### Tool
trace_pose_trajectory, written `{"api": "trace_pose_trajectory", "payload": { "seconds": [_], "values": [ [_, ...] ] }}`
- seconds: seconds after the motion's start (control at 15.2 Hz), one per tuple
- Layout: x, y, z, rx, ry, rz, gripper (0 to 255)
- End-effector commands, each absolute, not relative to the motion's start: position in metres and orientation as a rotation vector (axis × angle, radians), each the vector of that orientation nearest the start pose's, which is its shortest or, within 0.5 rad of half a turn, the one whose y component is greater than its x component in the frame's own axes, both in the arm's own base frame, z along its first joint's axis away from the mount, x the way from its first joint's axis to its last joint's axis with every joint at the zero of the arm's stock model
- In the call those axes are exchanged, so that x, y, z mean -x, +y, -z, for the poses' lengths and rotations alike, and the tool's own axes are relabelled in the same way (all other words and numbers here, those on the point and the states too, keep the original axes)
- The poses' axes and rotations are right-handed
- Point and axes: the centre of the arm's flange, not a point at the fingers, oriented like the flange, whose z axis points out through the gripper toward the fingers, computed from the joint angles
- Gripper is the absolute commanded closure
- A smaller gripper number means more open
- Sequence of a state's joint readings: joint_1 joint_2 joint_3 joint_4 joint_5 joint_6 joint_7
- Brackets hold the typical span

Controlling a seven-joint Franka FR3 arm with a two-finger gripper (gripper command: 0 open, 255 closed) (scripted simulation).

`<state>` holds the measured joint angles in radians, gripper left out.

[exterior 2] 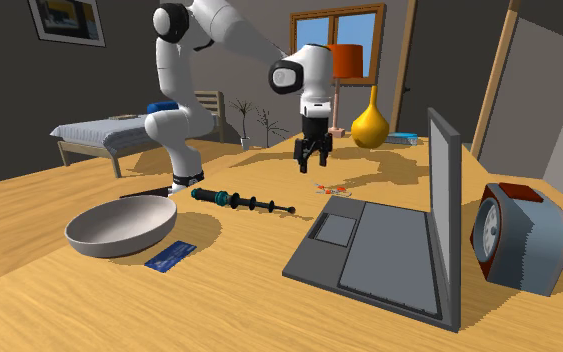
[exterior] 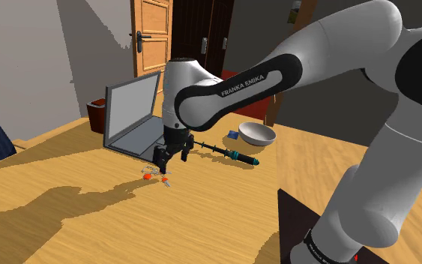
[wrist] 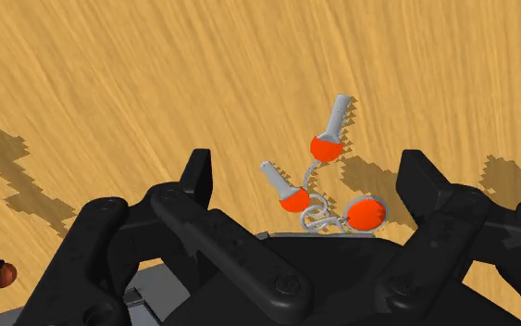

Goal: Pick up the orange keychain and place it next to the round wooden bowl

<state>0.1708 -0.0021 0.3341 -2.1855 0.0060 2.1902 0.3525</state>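
Gaping gripper (wrist: 309, 174) above orange keychain (wrist: 295, 196)

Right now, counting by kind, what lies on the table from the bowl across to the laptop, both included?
Bowl: 1
Blue card: 1
Screwdriver: 1
Orange keychain: 1
Laptop: 1
Total: 5

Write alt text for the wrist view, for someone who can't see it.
The open black gripper points down at a wooden table, its two fingers apart on either side of an orange keychain that they do not touch. The keychain, three orange-and-grey pieces on grey wire rings, lies flat on the table.
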Motion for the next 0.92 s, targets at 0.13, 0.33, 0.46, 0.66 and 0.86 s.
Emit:
{"api": "trace_pose_trajectory", "payload": {
  "seconds": [0.13,0.33,0.46,0.66,0.86],
  "values": [
    [-0.475,0.28,-0.367,3.124,-0.247,0.005,0],
    [-0.476,0.28,-0.351,3.124,-0.247,0.005,0],
    [-0.476,0.28,-0.341,3.124,-0.247,0.005,0],
    [-0.476,0.28,-0.332,3.124,-0.247,0.005,0],
    [-0.476,0.28,-0.332,3.124,-0.247,0.005,0]
  ]
}}
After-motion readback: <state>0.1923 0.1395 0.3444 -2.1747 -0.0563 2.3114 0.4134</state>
